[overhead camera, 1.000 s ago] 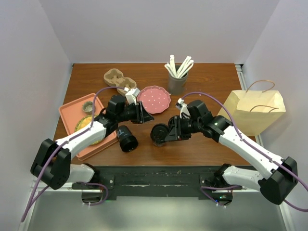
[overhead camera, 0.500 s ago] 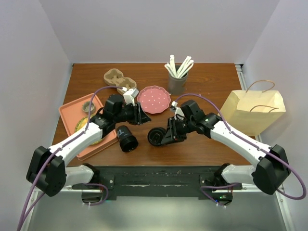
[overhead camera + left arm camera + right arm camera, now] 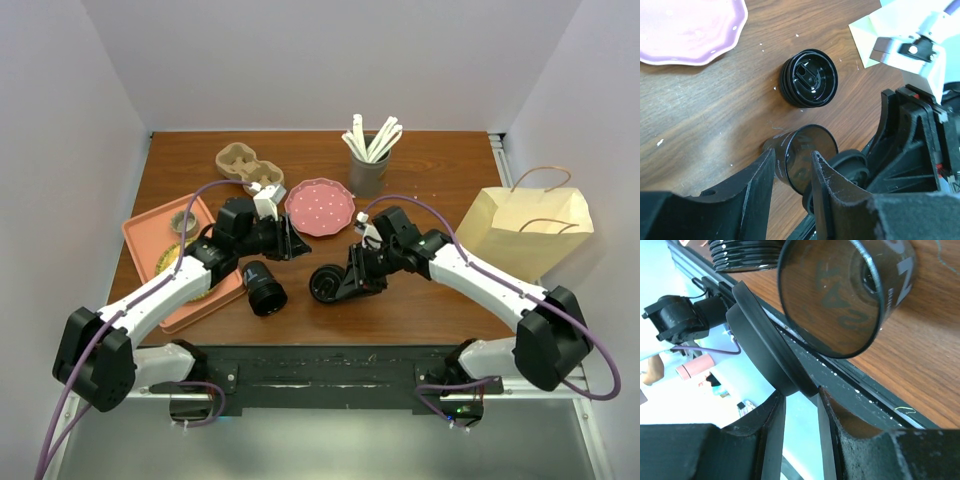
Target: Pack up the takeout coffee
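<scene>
The black cup [image 3: 840,295] was of dark, smoky plastic, clear enough for pale lettering on its wall to show through from the inside. It stood upright on the wooden counter [image 3: 440,170], in the space between the two arms, its open mouth turned upward. The left pincer [image 3: 793,162] was part open and empty.

The right pincer [image 3: 799,397] was clamped on a black lid [image 3: 760,335]. The lid's lower edge was pinched between the fingers. It was tilted and seen nearly edge-on, its thick rolled rim plain to see. It stood just beside the rim of the cup's mouth; whether the two touched could not be told.

In the left wrist view, a short stack of black lids [image 3: 809,78] lay on the wood past the cup, the top one showing a round, ribbed face. The pink dotted plate [image 3: 690,25] was off to one side of it. The paper bag [image 3: 525,235] stood upright at the right edge of the counter, well apart from the cup.
</scene>
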Tool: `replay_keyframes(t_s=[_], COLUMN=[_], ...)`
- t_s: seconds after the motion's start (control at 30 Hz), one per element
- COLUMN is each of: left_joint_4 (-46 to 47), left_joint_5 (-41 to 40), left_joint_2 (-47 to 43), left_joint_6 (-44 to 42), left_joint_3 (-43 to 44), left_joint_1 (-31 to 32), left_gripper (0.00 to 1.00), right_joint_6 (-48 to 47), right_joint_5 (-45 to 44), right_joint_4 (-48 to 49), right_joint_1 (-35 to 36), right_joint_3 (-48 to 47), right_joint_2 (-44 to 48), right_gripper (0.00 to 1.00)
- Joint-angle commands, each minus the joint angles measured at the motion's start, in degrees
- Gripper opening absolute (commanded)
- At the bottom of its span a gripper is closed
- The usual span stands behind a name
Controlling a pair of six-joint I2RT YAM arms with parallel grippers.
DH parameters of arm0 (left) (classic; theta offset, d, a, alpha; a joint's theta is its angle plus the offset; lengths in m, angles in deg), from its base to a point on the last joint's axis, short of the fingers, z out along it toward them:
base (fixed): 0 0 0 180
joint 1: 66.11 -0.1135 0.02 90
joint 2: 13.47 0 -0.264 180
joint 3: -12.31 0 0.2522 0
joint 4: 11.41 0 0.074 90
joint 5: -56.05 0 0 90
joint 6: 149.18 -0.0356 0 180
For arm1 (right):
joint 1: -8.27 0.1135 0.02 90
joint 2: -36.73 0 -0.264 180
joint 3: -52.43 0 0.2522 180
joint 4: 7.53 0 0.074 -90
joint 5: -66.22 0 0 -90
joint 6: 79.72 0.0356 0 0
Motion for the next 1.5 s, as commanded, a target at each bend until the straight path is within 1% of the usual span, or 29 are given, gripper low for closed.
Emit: replay_keyframes(t_s=[0.0, 0.5, 0.73, 0.97, 1.1, 1.17, 1.2, 1.27, 1.3, 1.33, 1.37, 1.43, 1.47], left_joint_4=[0.86, 2.62, 3.59, 3.77, 2.8, 0.62, -0.62, -4.03, -5.88, -7.99, -11.23, -13.53, -17.46], left_joint_5=[-0.15, 2.31, 3.01, 3.54, 1.62, -0.23, -3.72, -8.65, -13.9, -15.78, -16.14, -13.69, -13.51], left_joint_2=[-0.96, 0.09, 0.8, 1.23, 0.19, -0.17, -0.78, -1.75, -2.62, -2.81, -2.81, -2.63, -2.54], left_joint_6=[-0.93, -1.28, -0.67, -0.23, -0.05, -0.32, -0.32, 1.6, 3.18, 5.98, 5.84, 2.78, 2.15], left_joint_3=[1.85, 0.97, 0.18, -0.78, -1.4, -0.96, -0.09, 0.62, 1.32, 1.85, 2.55, 4.13, 4.57], left_joint_1=[-0.14, -0.05, 0.03, 0.39, 0.39, 0.39, 0.3, 0.39, 0.3, 0.3, 0.21, 0.12, 0.3], left_gripper=[0.4, 0.4, 0.4, 0.4, 0.4, 0.4, 0.4, 0.4, 0.4, 0.4, 0.4, 0.4, 0.4], right_joint_6=[0.01, -1.75, -2.37, -3.07, -5.08, -7.45, -7.99, -9.13, -9.4, -9.49, -9.66, -9.84, -9.93], right_joint_5=[2.93, 5.74, 6.09, 4.69, 2.5, 0.04, -2.84, -5.58, -6.72, -8.39, -9.19, -11.99, -12.53], right_joint_4=[-0.69, -1.04, -1.74, -2.71, -4.9, -6.75, -7.97, -8.68, -8.77, -8.78, -8.78, -9.04, -8.69], right_joint_1=[-1.26, -4.43, -5.57, -6.45, -6.54, -6.54, -6.45, -6.54, -6.45, -6.45, -6.45, -6.45, -6.45], right_joint_3=[-2.71, -3.94, -3.76, -3.58, -5.6, -8.23, -9.03, -11.22, -11.75, -12.28, -12.98, -13.52, -13.52], right_joint_2=[-0.59, -4.11, -4.54, -4.37, -4.19, -3.76, -3.41, -1.74, -1.21, -0.6, 0.54, 1.78, 2.48], right_gripper=[0.33, 0.36, 0.41, 0.41, 0.42, 0.42, 0.43, 0.43, 0.43, 0.43, 0.43, 0.43, 0.43])
